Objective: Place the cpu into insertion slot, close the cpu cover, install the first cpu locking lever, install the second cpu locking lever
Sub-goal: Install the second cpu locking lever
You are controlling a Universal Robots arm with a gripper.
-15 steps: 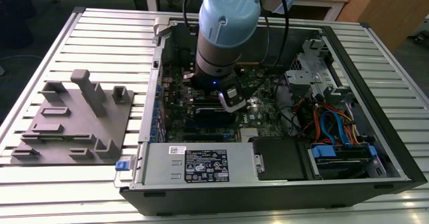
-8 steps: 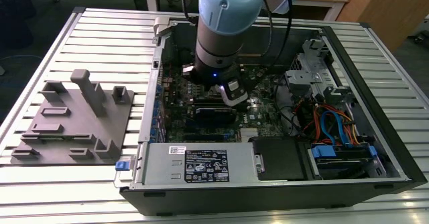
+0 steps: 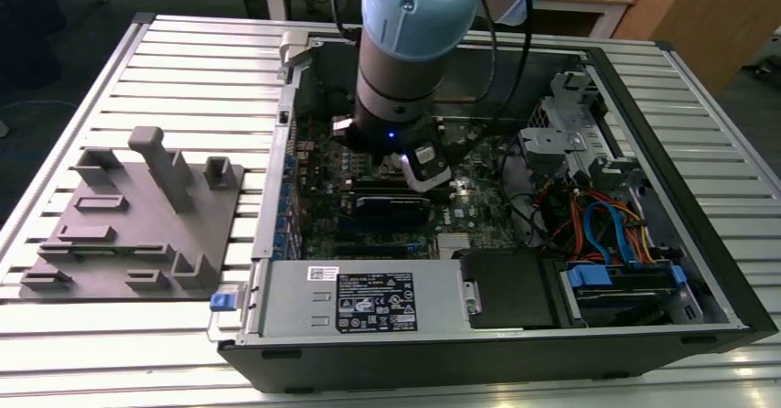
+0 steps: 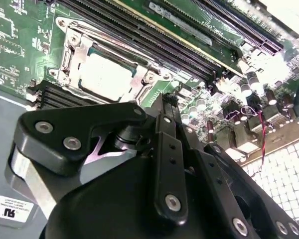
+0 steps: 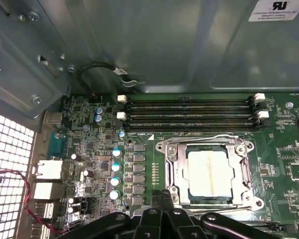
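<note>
The cpu (image 5: 209, 172) (image 4: 107, 74), a square chip with a pale silver top, lies in the insertion slot (image 5: 177, 174) on the green board. The cpu cover (image 5: 246, 169) (image 4: 72, 55), a silver frame, lies flat around the chip. A thin wire lever (image 5: 204, 138) runs along the socket's side facing the memory slots. My gripper (image 5: 163, 195) (image 4: 165, 102) hovers just beside the socket's edge, its black fingers shut together with nothing seen between them. In the exterior view the arm's wrist (image 3: 409, 143) reaches down into the open computer case, over the board.
Long black memory slots (image 5: 189, 112) lie beside the socket, and a row of capacitors (image 5: 116, 167) on another side. The case's metal wall (image 5: 139, 45) rises close by. A power supply (image 3: 366, 303), drive cables (image 3: 610, 225) and a grey fixture plate (image 3: 134, 216) are nearby.
</note>
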